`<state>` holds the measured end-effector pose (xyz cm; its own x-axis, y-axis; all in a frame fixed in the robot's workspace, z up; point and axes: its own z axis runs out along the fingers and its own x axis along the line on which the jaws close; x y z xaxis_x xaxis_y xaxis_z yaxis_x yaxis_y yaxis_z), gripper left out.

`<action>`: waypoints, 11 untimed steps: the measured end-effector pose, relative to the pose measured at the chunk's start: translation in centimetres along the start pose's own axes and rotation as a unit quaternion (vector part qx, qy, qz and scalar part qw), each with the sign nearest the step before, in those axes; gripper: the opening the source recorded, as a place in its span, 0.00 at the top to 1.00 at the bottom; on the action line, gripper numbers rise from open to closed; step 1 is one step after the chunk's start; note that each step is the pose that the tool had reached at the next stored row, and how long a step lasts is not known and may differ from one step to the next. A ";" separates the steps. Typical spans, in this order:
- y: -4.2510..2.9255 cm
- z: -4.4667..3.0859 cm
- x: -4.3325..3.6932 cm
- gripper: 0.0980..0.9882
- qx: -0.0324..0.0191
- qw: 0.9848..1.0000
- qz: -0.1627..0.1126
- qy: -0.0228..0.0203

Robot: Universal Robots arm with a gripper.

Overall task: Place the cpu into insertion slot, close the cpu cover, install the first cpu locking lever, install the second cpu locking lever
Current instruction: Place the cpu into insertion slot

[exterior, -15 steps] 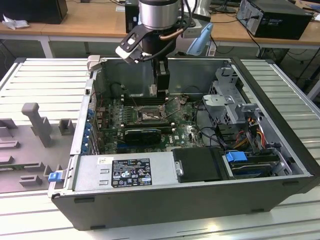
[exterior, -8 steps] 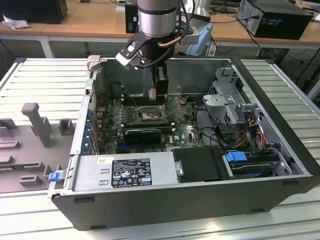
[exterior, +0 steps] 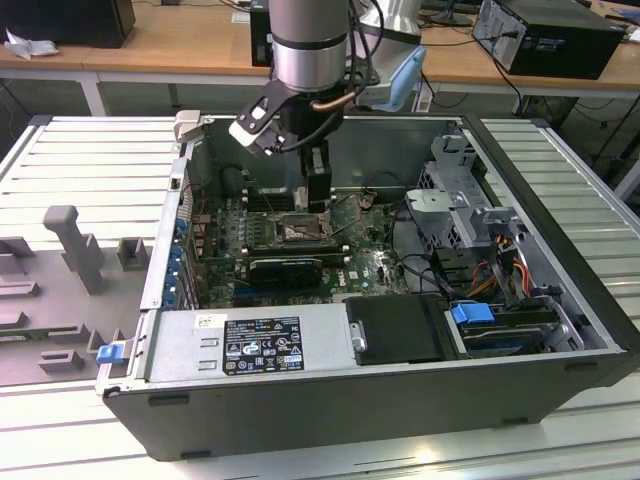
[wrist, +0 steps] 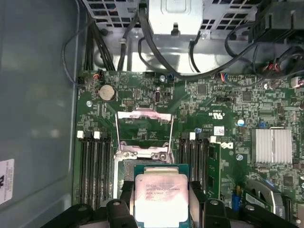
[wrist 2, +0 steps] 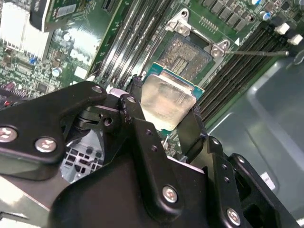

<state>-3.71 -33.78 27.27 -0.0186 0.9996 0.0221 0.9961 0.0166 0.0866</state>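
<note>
One square silver-topped cpu (wrist: pixel 160 198), green-edged

An open grey computer case (exterior: pixel 400 400) lies on a slatted metal table (exterior: pixel 90 150). Its labelled power supply (exterior: pixel 250 345) sits low in the exterior view's middle, a drive cage (exterior: pixel 455 190) at its right, grey fixture blocks (exterior: pixel 75 245) at its left. The first wrist view shows a coin battery (wrist: pixel 107 92) and a finned heatsink (wrist: pixel 271 145).

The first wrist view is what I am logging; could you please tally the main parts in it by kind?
gripper: 1, jaws shut on the cpu
cpu: 1
cpu cover: 1, swung open
round coin cell: 1
finned silver heatsink: 1
Total: 5
</note>
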 end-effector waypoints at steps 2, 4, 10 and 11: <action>-0.25 0.41 0.00 0.50 0.000 1.000 0.000 0.000; -0.50 1.07 -0.01 0.50 0.000 1.000 0.000 0.000; -0.84 1.93 -0.02 0.50 0.000 1.000 0.000 0.000; -0.91 2.23 -0.03 0.50 0.000 1.000 0.000 0.000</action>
<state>-4.42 -33.78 24.98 -0.0189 0.9996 0.0222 0.9961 0.0169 0.0867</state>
